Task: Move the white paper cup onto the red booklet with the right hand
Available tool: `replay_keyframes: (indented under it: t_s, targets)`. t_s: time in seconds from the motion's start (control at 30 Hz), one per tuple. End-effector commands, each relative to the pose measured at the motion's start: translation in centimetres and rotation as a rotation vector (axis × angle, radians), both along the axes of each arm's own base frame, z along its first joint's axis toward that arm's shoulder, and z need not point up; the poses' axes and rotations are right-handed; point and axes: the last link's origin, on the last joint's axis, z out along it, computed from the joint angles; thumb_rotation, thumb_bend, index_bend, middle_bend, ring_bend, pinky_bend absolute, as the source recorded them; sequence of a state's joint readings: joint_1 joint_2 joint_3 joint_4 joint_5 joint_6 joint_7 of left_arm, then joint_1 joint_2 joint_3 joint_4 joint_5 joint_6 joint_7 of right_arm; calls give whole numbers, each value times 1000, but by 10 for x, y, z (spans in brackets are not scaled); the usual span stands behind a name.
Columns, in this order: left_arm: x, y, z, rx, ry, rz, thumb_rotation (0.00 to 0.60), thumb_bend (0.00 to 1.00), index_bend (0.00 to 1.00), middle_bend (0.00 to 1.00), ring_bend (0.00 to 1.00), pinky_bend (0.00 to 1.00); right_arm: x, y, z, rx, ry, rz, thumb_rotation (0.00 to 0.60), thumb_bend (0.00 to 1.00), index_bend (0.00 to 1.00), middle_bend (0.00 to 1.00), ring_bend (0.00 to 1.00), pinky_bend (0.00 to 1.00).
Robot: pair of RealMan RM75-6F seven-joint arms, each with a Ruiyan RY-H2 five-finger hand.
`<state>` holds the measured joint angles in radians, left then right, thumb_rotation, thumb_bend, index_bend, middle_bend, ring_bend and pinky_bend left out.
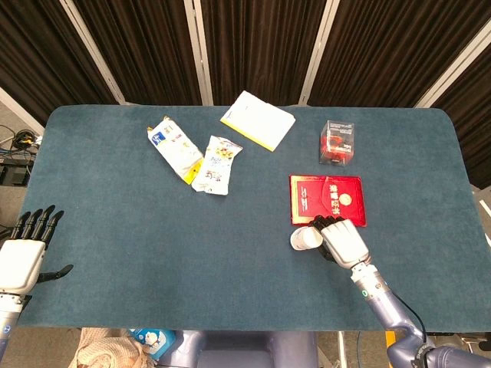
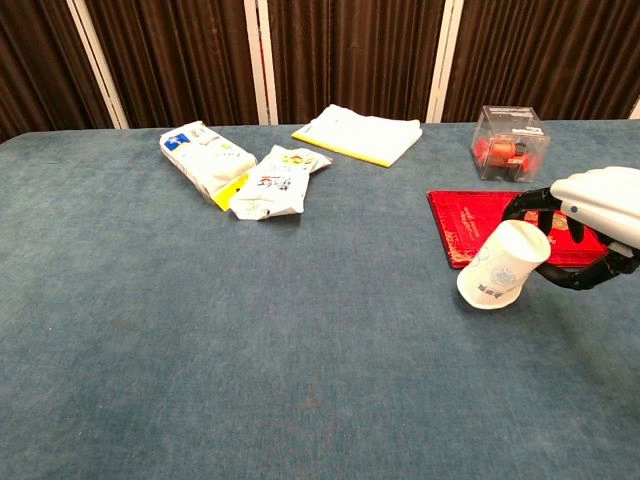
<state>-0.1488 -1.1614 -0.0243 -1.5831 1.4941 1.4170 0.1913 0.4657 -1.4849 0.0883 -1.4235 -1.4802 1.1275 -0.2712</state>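
Note:
My right hand (image 1: 341, 239) (image 2: 590, 225) grips the white paper cup (image 1: 304, 240) (image 2: 502, 265), which is tilted with its mouth toward the left and lifted just above the table. The cup hangs at the near left corner of the red booklet (image 1: 327, 199) (image 2: 470, 225), which lies flat on the blue cloth. In the chest view the cup covers part of the booklet's front edge. My left hand (image 1: 27, 249) hovers at the table's near left edge, fingers spread, holding nothing.
Two snack packets (image 1: 175, 146) (image 1: 216, 163) lie at the back left. A white and yellow notebook (image 1: 258, 119) and a clear box with red contents (image 1: 337, 142) sit toward the back, beyond the booklet.

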Motion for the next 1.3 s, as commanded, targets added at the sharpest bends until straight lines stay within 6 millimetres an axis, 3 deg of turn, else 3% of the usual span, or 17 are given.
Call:
replay_keyframes:
  t_s: [0.03, 0.07, 0.2, 0.4, 0.77, 1.1, 1.3]
  targets:
    - [0, 0, 0, 0, -1, 0, 600, 0, 0, 0, 0, 0, -2, 0, -2, 0, 16, -5, 600, 475, 216, 318, 360, 433]
    - [0, 0, 0, 0, -1, 0, 600, 0, 0, 0, 0, 0, -2, 0, -2, 0, 20, -6, 600, 475, 135, 298, 332, 403]
    - [0, 0, 0, 0, -2, 1, 600, 0, 0, 0, 0, 0, -4, 3, 0, 0, 45, -16, 600, 466, 4, 181, 226, 316]
    - [0, 0, 1, 1, -4, 2, 600, 0, 0, 0, 0, 0, -8, 12, 17, -5, 117, -26, 600, 420, 0, 39, 100, 243]
    - [0, -1, 0, -2, -2, 3, 600, 0, 0, 0, 0, 0, -34, 38, 78, -97, 150, -77, 600, 419, 0, 2, 48, 191]
    - [2, -3, 0, 5, 20, -19, 600, 0, 0, 0, 0, 0, -69, 82, 147, -250, 156, -142, 600, 418, 0, 0, 0, 121]
    - [2, -3, -1, 10, 35, -40, 600, 0, 0, 0, 0, 0, -87, 108, 162, -316, 129, -195, 600, 418, 0, 0, 0, 94]
